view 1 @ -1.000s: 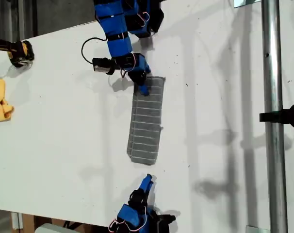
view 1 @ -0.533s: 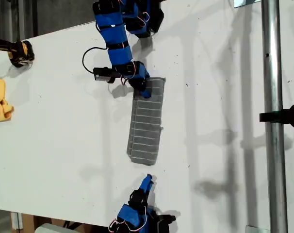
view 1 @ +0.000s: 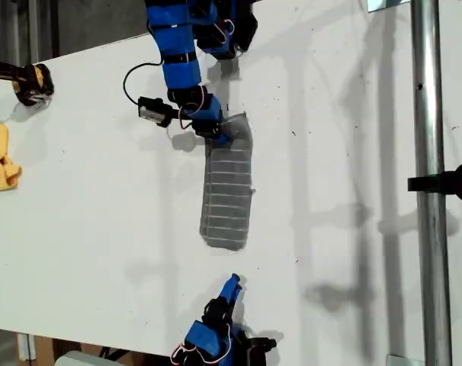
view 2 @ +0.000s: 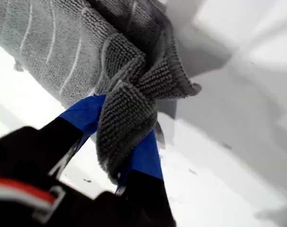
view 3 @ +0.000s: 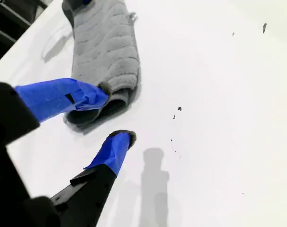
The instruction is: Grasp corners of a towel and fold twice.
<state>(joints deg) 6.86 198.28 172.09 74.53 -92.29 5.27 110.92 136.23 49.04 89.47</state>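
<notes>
The towel [view 1: 229, 191] is grey, soft and nubbly, with thin white stripes running across it. It lies folded into a long narrow strip on the white tabletop [view 1: 101, 198], flat along most of its length. One end shows doubled layers with a rounded fold. At the other end a corner [view 2: 134, 94] is bunched and lifted off the tabletop, pinched between the blue fingers [view 2: 146, 156] of my first gripper [view 2: 116, 142].

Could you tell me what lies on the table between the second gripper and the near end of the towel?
Nothing: in the exterior view, only bare white table separates my second gripper from the towel.
</notes>
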